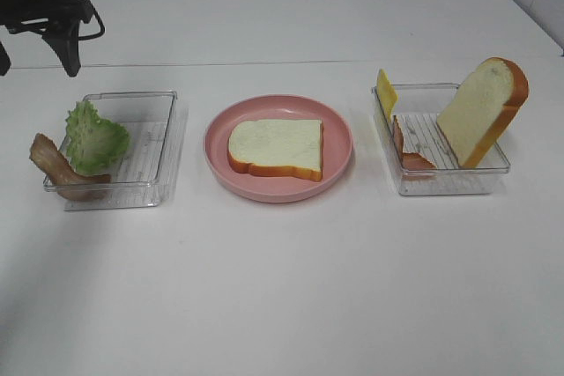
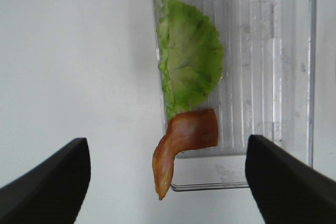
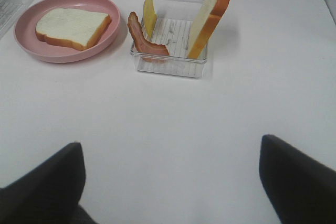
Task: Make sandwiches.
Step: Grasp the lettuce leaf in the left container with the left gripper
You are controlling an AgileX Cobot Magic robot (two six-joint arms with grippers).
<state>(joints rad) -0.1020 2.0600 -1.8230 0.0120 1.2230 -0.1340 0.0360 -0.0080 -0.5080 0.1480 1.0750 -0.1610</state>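
One bread slice [image 1: 275, 149] [image 3: 73, 26] with an orange-brown crust lies flat on the pink plate [image 1: 339, 125] [image 3: 23, 34]. A second bread slice [image 1: 483, 110] [image 3: 210, 17] leans upright in the right clear tray [image 1: 449, 184] [image 3: 168, 69], beside yellow cheese [image 1: 386, 92] [image 3: 149, 11] and a reddish meat strip [image 1: 410, 154] [image 3: 142, 38]. The left clear tray [image 1: 163, 143] [image 2: 273, 66] holds green lettuce [image 1: 95, 138] [image 2: 189, 72] and a brown bacon strip [image 1: 57, 166] [image 2: 184, 140] drooping over its rim. My left gripper [image 2: 167, 182] hovers open above the bacon, empty. My right gripper [image 3: 168, 153] is open and empty, short of the right tray.
The left arm [image 1: 48, 11] shows dark at the back left corner of the white table [image 1: 282, 305]. Both trays and the plate stand in a row across the middle. The right arm is outside the high view.
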